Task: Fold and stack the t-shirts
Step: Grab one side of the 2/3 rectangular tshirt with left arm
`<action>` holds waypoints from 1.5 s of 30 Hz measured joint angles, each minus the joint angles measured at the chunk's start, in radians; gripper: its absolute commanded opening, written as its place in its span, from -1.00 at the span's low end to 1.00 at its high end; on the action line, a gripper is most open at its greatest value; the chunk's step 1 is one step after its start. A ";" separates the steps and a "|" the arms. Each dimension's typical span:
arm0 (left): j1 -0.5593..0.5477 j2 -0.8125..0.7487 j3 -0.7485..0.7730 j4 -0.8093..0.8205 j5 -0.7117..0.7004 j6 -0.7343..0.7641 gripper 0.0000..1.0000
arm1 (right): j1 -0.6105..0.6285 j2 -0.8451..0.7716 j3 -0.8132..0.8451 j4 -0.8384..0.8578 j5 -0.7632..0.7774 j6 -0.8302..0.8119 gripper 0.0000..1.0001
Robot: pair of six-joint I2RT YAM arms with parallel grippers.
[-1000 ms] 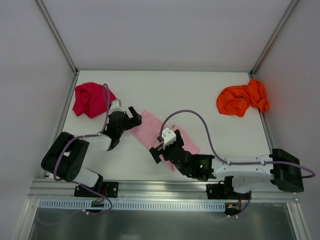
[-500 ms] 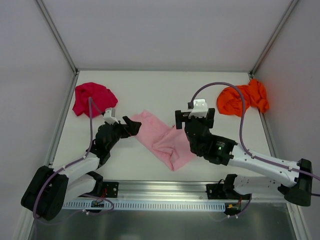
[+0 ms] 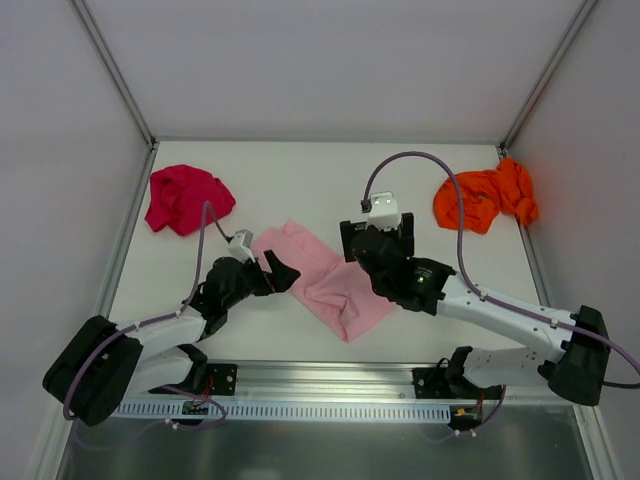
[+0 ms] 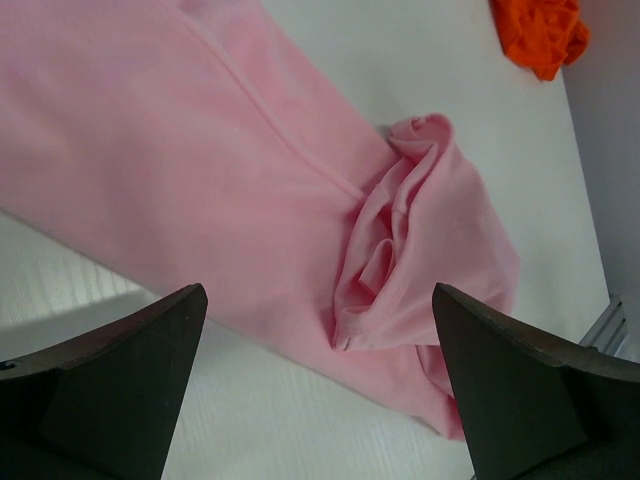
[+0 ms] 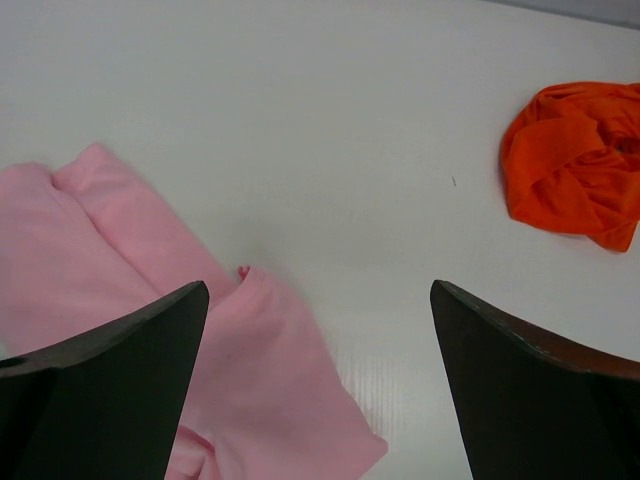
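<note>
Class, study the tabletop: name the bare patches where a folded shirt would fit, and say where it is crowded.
Widest bare table lies along the far edge, between the magenta-red t-shirt and the orange t-shirt. Crowded: the middle, where the left gripper and right gripper hover at the pink t-shirt.

no readable text, labels, brands, numbers or signs in any view

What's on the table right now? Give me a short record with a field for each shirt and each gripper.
pink shirt: centre, lying mostly flat, one end bunched
red shirt: far left, crumpled
orange shirt: far right, crumpled
left gripper: open, over pink shirt's left edge, holding nothing
right gripper: open, over pink shirt's far right edge, holding nothing
stacking: not begun, all three shirts apart
</note>
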 measured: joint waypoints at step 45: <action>0.052 0.275 0.216 0.032 0.169 0.009 0.97 | -0.013 -0.011 -0.199 -0.021 -0.089 0.148 0.98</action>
